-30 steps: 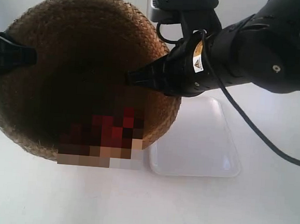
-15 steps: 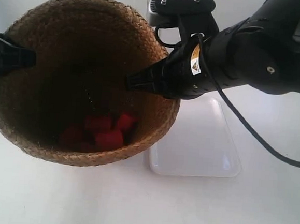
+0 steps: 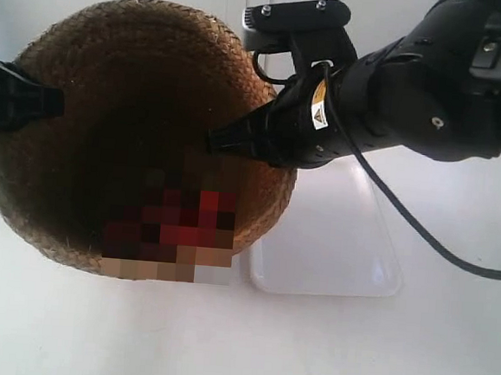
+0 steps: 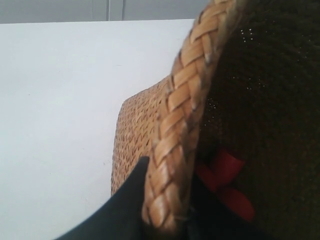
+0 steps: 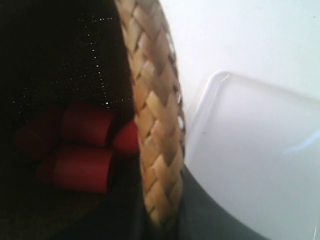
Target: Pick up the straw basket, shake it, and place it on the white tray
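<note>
Gripped at the exterior view's left by the left gripper (image 3: pixel 32 101), jaws clamped on the braided rim of the straw basket (image 3: pixel 142 135), with one black finger (image 4: pixel 125 210) outside the woven wall, the other inside, and the braid pinched between. Beyond the outer finger, bare white table (image 4: pixel 55 110). Inward of the inner finger, down in the dark of the basket, red pieces (image 4: pixel 225 175). Held with the mouth tipped toward the exterior camera, rim wide and round, interior in shadow, contents blurred out in that view. Cannot tell whether lifted clear of the table or resting on it. Gripped on the opposite side of the rim by the right gripper (image 3: pixel 228 140), on the arm at the exterior view's right, jaws likewise closed tight on the braid, one finger outside the wall and one inside. Inward of those jaws, the red pieces again, short and rounded, lying close together on the basket floor. Just outside those jaws, past the outer finger, the white tray (image 5: pixel 250 150), flat on the table, a rounded corner nearest the rim. Not set on the tray but beside it, with the basket's right side overlapping the tray's far left corner in the exterior view, touching or not impossible to say.
</note>
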